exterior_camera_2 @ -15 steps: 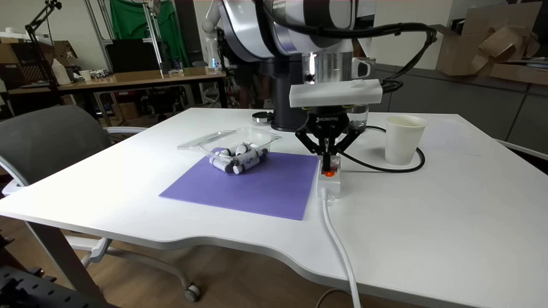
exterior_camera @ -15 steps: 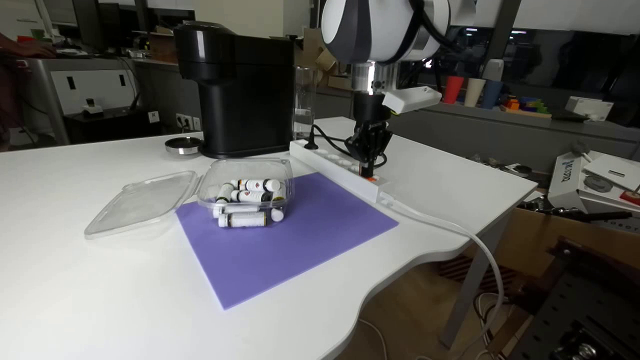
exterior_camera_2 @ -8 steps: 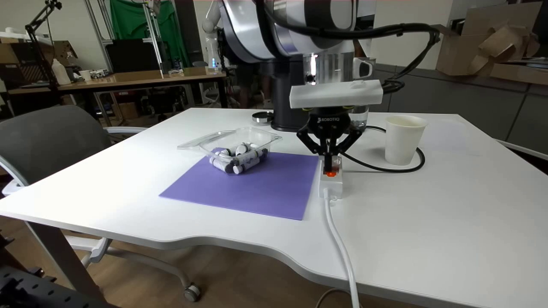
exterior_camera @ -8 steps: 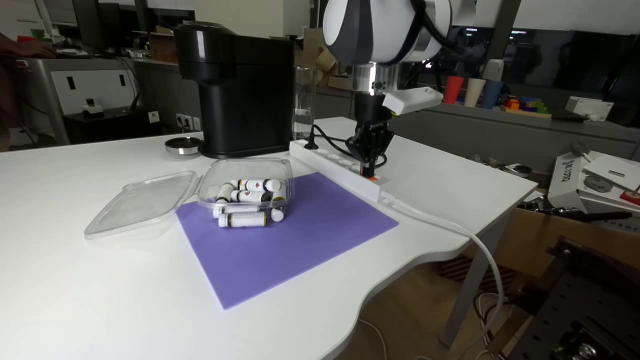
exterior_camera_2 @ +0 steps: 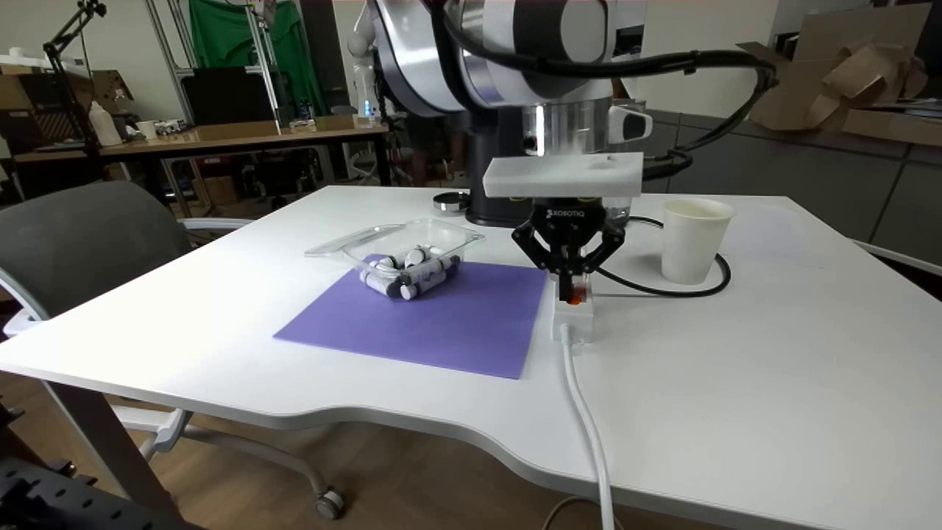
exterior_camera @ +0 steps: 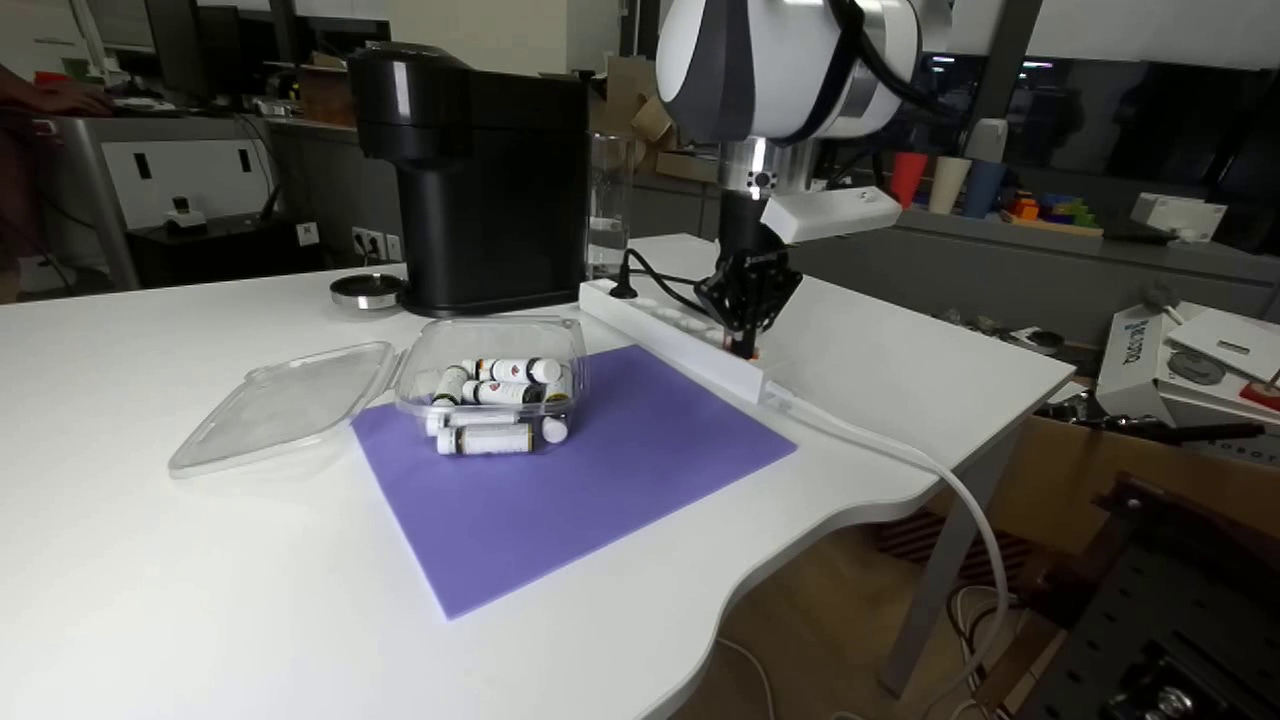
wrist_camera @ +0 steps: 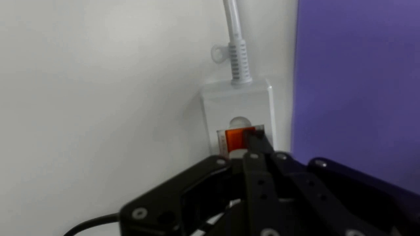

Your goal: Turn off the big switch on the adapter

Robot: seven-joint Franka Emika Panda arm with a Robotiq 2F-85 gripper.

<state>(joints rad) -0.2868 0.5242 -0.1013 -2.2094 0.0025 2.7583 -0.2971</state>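
Note:
The adapter is a long white power strip on the table; it shows in both exterior views and its cable end shows in the wrist view. The big switch is a red-orange rocker in that end; it is partly covered by my fingertips and shows as a small orange patch in both exterior views. My gripper is shut with nothing between its fingers, pointing down. Its fingertips are on or right over the switch's mat-side part; exact contact is hard to tell.
A purple mat lies beside the strip, with an open clear container of small vials. A black coffee machine stands behind. A white cup and a black cord are beside the strip. A white cable runs over the table edge.
The arm has come lower and the gripper has tilted, its fingertips shifting slightly over the switch. The strip's cable end has slid slightly away from the mat. The gripper stays shut.

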